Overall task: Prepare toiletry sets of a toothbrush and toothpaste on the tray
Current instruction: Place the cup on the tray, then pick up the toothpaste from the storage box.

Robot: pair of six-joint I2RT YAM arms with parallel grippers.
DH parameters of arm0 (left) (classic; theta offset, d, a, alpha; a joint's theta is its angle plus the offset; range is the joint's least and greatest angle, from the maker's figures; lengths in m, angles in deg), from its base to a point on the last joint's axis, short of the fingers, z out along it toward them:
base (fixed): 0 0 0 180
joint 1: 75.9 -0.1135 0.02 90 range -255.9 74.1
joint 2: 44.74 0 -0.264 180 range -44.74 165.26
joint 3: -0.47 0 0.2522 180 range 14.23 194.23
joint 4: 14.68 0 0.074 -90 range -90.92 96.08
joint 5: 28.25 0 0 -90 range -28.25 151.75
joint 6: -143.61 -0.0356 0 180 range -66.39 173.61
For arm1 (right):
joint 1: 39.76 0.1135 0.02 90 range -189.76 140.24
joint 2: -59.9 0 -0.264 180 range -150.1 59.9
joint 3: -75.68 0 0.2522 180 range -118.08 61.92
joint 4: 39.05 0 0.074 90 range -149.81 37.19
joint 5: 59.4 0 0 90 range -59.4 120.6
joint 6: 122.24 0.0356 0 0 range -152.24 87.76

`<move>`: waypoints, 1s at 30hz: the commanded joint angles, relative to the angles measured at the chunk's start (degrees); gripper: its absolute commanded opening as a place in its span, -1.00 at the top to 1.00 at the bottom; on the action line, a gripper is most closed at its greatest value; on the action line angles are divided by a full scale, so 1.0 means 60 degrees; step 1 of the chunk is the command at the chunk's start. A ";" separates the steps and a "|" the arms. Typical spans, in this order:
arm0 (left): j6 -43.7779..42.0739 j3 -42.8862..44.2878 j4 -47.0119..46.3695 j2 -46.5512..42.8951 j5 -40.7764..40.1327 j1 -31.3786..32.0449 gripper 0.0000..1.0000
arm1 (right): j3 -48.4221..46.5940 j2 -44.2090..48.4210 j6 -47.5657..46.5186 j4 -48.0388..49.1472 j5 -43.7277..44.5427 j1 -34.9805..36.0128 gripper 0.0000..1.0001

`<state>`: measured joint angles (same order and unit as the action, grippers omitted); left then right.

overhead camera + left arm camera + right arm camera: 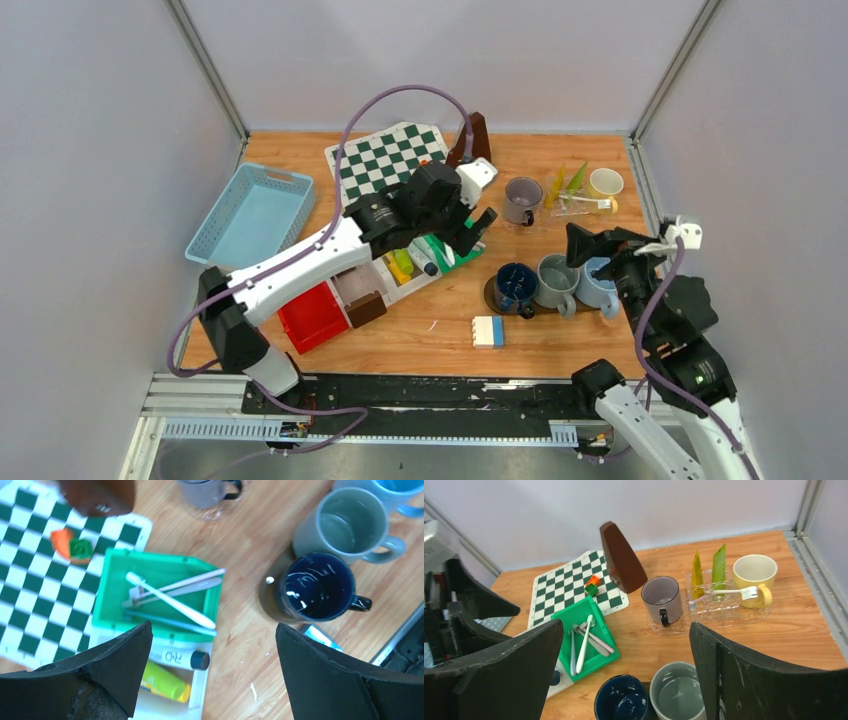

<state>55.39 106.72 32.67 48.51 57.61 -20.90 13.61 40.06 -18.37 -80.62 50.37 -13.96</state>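
Now, top view
Left gripper: jaws wide and empty, hovering over the green bin mid-table.
Right gripper: jaws wide, holding nothing, above the light blue mug by the right edge.
Clear tray: near the far right corner.

Left wrist view
Green bin contents: several binned toothbrushes, slim and crossed over each other, right below the spread fingers.
White compartment beside it: a yellow-green tube and a white tube with a black cap.
Dark blue mug, grey-green mug: nothing shows inside either.

Right wrist view
On the tray: grey mug at the left end and pale yellow mug at the right, both empty. A yellow tube and a green tube stand upright between them, and a loose toothbrush lies flat, its head at the yellow mug.

Handling
Toothbrush: likely light, stiff and smooth, and lying low, so pinch across mid-handle.
Tubes: probably soft, so grip the body gently.
Mugs: likely heavy and breakable.
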 commanded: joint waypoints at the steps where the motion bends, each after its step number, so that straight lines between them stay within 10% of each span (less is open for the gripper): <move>1: 0.1953 -0.1114 0.0550 -0.1341 -0.2122 -0.0225 -1.00 | -0.0664 -0.1567 0.0462 -0.0569 -0.0862 -0.0008 -1.00; 13: 0.4848 -0.4811 0.0057 -0.4423 -0.3450 -0.1219 -1.00 | -0.2712 -0.6762 0.0750 -0.2021 -0.3553 0.0039 -0.98; 30: 0.5510 -0.5479 -0.0081 -0.4794 -0.4623 -0.1312 -0.99 | -0.4628 -1.1174 0.0359 -0.2069 -0.3773 0.2258 -0.42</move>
<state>85.88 73.73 34.48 19.99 33.59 -28.41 -8.47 -24.63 -15.61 -94.21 29.36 -4.21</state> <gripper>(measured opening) 0.998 0.730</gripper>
